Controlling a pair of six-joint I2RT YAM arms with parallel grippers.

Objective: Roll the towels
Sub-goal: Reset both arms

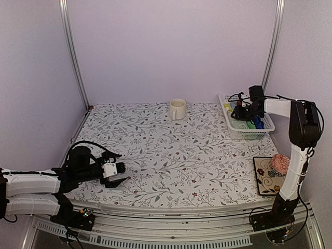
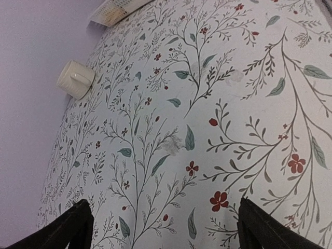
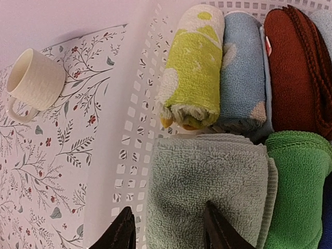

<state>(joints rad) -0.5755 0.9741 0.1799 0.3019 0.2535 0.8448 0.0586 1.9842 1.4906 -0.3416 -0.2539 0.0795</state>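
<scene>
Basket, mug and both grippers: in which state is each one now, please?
left gripper: open, empty, over the tablecloth.
right gripper: open, above the sage green towel.
sage green towel: folded, not rolled, in the basket.
yellow-green towel: rolled, in the basket.
blue towel: rolled, in the basket.
mug: upright, on the tablecloth.

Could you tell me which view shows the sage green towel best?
Right wrist: the sage green towel lies close below, in the basket. Top external mostly hides it behind the right tool; left wrist misses it.
</scene>
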